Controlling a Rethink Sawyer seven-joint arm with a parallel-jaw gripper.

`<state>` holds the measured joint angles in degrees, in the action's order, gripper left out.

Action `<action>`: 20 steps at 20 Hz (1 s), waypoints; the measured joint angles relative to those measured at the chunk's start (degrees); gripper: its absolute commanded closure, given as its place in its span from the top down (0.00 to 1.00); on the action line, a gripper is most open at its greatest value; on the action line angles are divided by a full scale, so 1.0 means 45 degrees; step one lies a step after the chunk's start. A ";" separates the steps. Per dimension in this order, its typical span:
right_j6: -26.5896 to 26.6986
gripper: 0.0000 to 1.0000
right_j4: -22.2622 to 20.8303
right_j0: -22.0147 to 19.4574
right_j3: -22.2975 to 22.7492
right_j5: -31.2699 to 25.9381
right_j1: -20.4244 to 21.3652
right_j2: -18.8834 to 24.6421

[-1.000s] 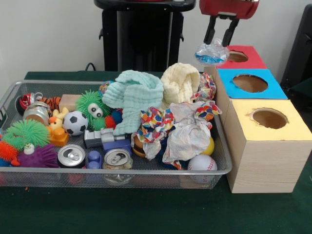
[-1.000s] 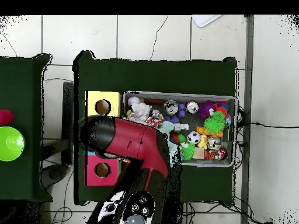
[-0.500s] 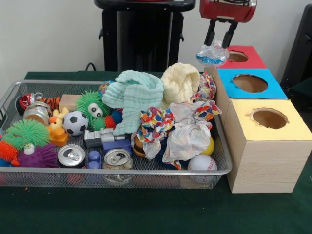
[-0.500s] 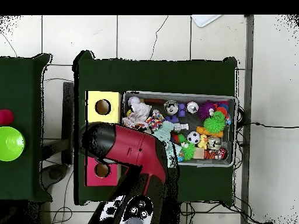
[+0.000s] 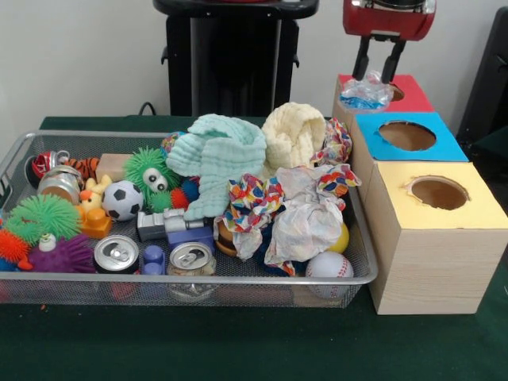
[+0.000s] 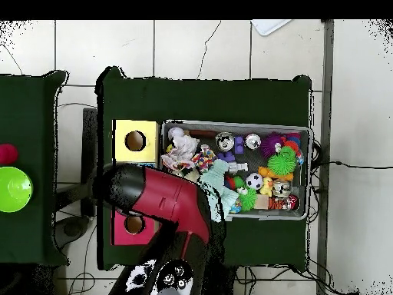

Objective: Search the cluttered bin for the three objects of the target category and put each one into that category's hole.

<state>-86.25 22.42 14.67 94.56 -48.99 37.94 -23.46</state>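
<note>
My gripper (image 5: pixel 377 78) hangs at the top right of the front view, shut on a crumpled clear plastic piece with blue print (image 5: pixel 367 94). The plastic dangles over the near left corner of the red box (image 5: pixel 414 97), beside its round hole (image 5: pixel 396 92). The blue box (image 5: pixel 448 148) and the yellow box (image 5: pixel 432 238) stand in a row in front of it, each with a hole on top. In the overhead view the red arm (image 6: pixel 157 200) covers the gripper and the blue box; the red box (image 6: pixel 123 227) and the yellow box (image 6: pixel 119 130) show.
The wire mesh bin (image 5: pixel 198 279) holds two drink cans (image 5: pixel 116 254), a baseball (image 5: pixel 329 265), a soccer ball (image 5: pixel 122 200), spiky toys, a mint cloth (image 5: pixel 218 159), a yellow cloth (image 5: pixel 292 135) and crumpled paper (image 5: pixel 305 214). A dark cabinet edge (image 5: pixel 490 87) stands at the right.
The gripper has carried the plastic piece to the right, from above the bin's far corner to over the red box's edge. The bin's contents have not moved.
</note>
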 measured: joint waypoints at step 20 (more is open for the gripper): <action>-0.2237 0.00 0.0661 0.0782 -0.0151 0.0000 -0.0330 0.0259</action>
<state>-96.32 25.40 18.19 93.88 -48.99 36.46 -22.30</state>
